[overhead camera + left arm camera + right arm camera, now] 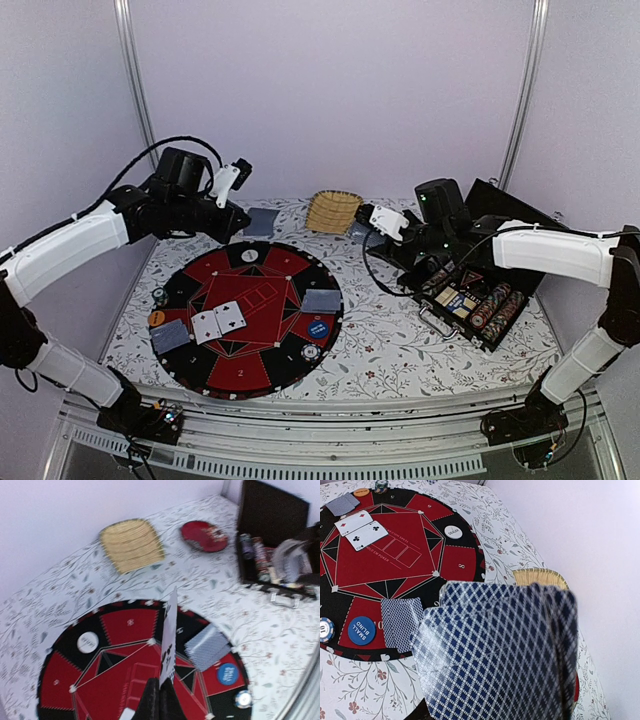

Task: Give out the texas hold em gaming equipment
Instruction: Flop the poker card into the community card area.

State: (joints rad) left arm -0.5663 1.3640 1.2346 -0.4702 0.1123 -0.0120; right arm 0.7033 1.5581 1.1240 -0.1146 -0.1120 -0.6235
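Note:
My left gripper (243,222) hovers over the far edge of the round red-and-black poker mat (262,296), shut on one playing card (169,635) that stands edge-on, its white face with black pips showing. My right gripper (372,222), right of the mat, is shut on a fan of blue-backed cards (500,655) that hides its fingers. On the mat lie two face-up cards (218,321), face-down cards (320,301) (170,336), a white dealer button (88,642), a blue small-blind button (318,327) and a white-blue chip (311,351). An orange button (157,318) and a dark chip (159,296) sit at its left edge.
A woven straw basket (333,211) stands at the back centre. A dark-red plate (204,535) lies to its right. An open black case (480,300) with rows of chips sits under the right arm. White walls close in the back and sides.

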